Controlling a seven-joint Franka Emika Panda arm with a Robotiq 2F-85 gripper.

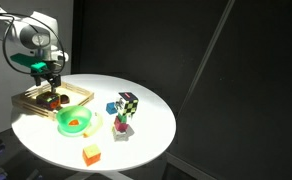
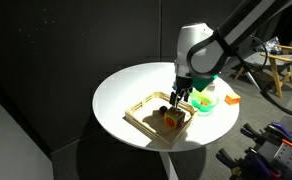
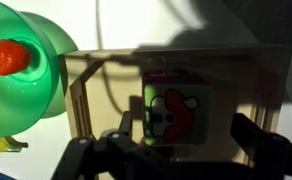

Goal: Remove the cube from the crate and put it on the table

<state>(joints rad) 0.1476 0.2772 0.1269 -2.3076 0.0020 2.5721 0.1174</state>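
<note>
The cube (image 1: 56,100) is a small multi-coloured block lying in the light wooden crate (image 1: 31,98) on the round white table (image 1: 151,135). It also shows in an exterior view (image 2: 172,118) inside the crate (image 2: 141,112). In the wrist view the cube's (image 3: 172,110) top face is green with a red and white picture. My gripper (image 3: 191,135) is open just above the cube, one finger on each side, with the cube nearer the left finger. The gripper hangs over the crate in both exterior views (image 1: 52,84) (image 2: 179,100).
A green bowl (image 1: 74,121) holding a red-orange thing stands next to the crate, at the left of the wrist view (image 3: 26,70). An orange block (image 1: 91,154) lies near the table edge. A chequered cube (image 1: 127,104) and a small pink-red thing (image 1: 121,125) stand mid-table.
</note>
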